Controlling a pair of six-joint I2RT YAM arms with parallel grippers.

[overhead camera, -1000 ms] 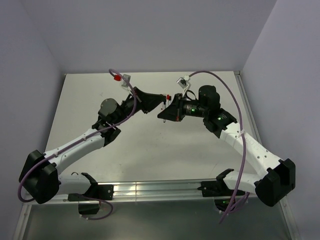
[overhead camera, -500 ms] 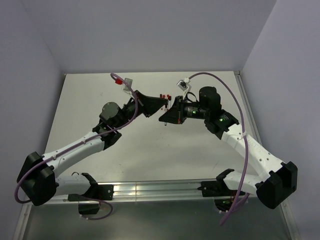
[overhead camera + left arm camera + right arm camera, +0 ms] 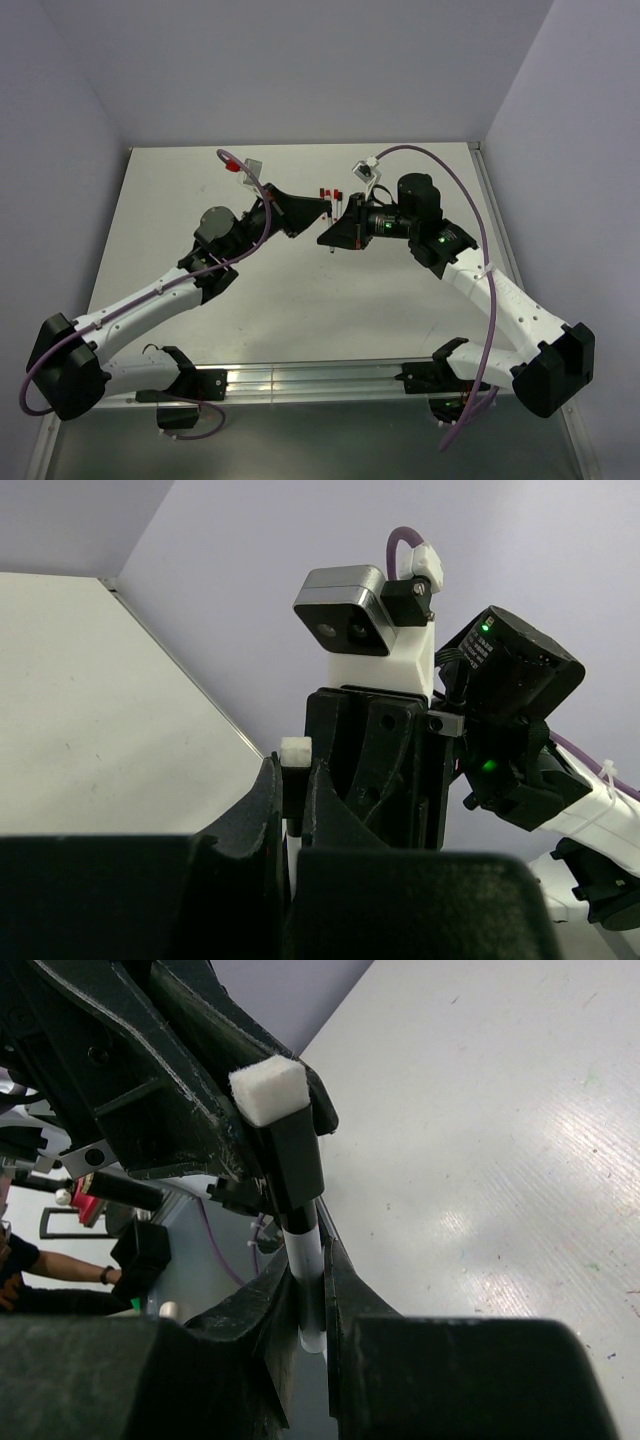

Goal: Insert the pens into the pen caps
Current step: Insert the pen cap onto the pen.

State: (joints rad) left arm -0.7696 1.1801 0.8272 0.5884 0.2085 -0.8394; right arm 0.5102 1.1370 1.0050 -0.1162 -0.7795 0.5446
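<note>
The left claw [image 3: 292, 780] is pinched on the black cap [image 3: 295, 1175], whose white end shows between its fingers. The cap meets the top of an upright pen [image 3: 307, 1255], which the right claw [image 3: 310, 1290] squeezes above the middle of the table [image 3: 300, 300]. A few red-capped pens [image 3: 332, 193] are just behind. All table edges are well apart from both claws.

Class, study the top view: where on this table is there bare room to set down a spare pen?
Free: the near-centre table between the left arm and right arm, and the far-left corner behind the left arm. Crowded: mid-table, where the left gripper with a pen cap meets the right gripper with a pen, a few red-capped pens just behind.
</note>
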